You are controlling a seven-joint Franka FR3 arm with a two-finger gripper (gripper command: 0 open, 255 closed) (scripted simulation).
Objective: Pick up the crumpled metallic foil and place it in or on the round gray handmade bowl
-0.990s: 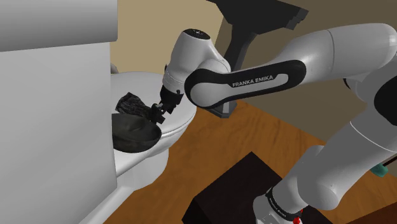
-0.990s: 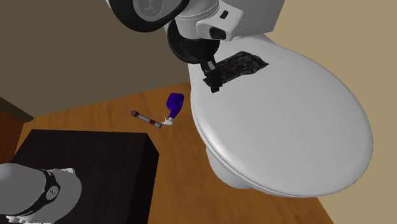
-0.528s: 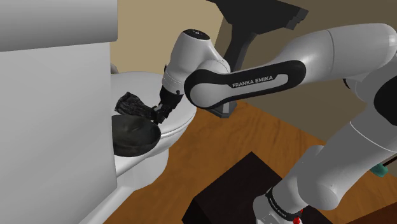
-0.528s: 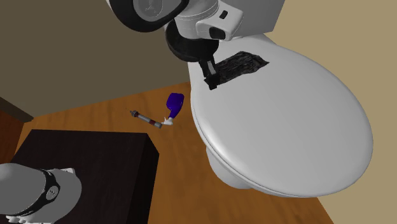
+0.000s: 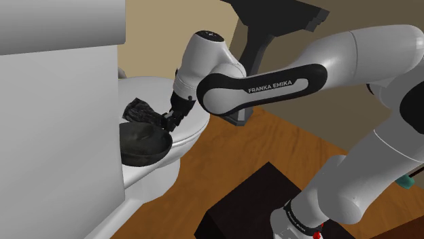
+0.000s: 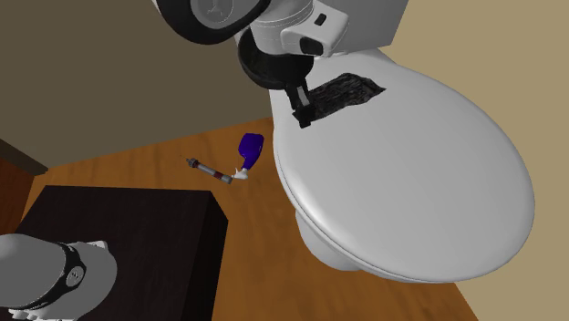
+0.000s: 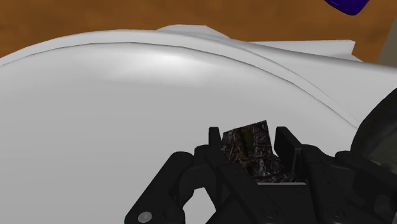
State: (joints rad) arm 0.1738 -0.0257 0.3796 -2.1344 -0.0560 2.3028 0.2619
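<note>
The gripper (image 7: 249, 135) is closed narrowly on one end of the dark, crumpled foil (image 7: 252, 154), with a finger pressed to each side. The foil lies on the white toilet lid (image 7: 127, 121), just beside the dark bowl (image 5: 143, 144), which also sits on the lid. Farther off, a small blue thing (image 6: 251, 146) lies on the wood floor (image 6: 137, 164).

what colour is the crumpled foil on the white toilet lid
Mottled grey-black crumpled foil with brownish flecks; clearest in wrist view.
</note>
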